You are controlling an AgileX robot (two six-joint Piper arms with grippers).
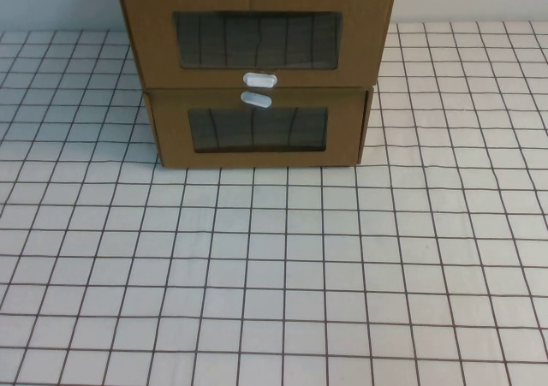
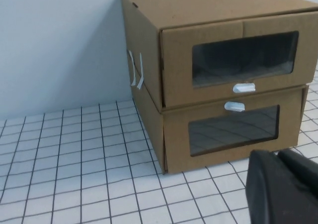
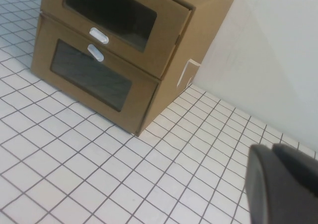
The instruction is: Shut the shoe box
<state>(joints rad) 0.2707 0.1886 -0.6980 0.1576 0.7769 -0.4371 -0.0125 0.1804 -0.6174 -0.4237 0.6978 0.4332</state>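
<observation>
The shoe box (image 1: 257, 31) is the upper of two stacked brown cardboard boxes at the back middle of the table. Its clear window sits above a small white pull tab (image 1: 259, 80) at the front's lower edge. In the left wrist view its drawer front (image 2: 233, 60) stands slightly out from the shell. Neither arm shows in the high view. My left gripper (image 2: 278, 157) hangs shut and holding nothing, in front of the stack and off it. My right gripper (image 3: 271, 148) is also shut and holding nothing, well away from the box's right side.
The lower cardboard box (image 1: 257, 129) carries its white tab (image 1: 256, 100) above its window. A pale wall (image 2: 59, 45) rises right behind the stack. The checked white tablecloth (image 1: 274, 275) stretches out in front and to both sides.
</observation>
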